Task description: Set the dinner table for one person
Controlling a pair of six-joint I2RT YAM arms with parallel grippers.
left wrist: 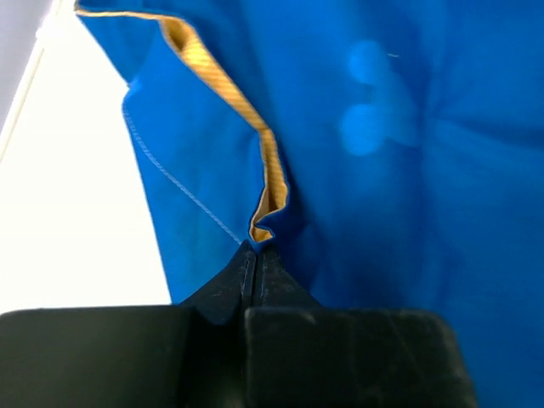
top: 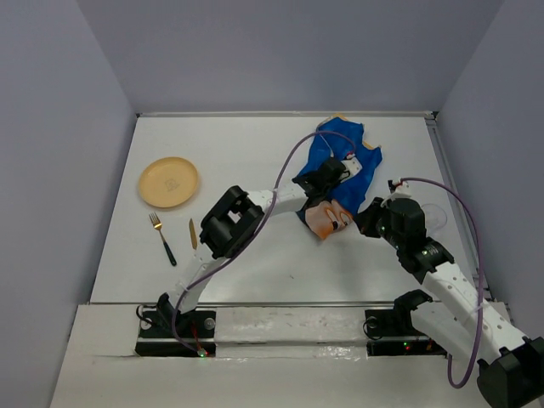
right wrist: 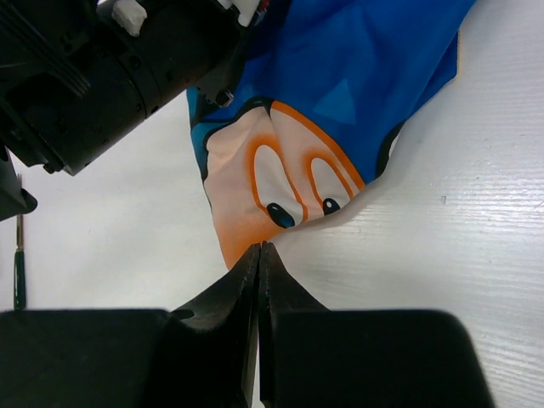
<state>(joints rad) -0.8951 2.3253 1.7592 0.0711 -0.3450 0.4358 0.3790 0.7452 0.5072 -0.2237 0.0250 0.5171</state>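
While the dinner table (top: 246,263) lies wide under both arms, long side seemingly left to right, I think I'm laying the placemat (right wrist: 365,76), bunched far right. Next, pull it flat. My left gripper (left wrist: 255,248) pinches its hem; my right gripper (right wrist: 259,246) is pressed together at its near edge.

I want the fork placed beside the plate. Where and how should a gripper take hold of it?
I'd grip the fork at its dark handle, mid-length, coming straight down with jaws across it. It lies flat on the dinner table, tines toward the plate, and the knife sits close on its right.
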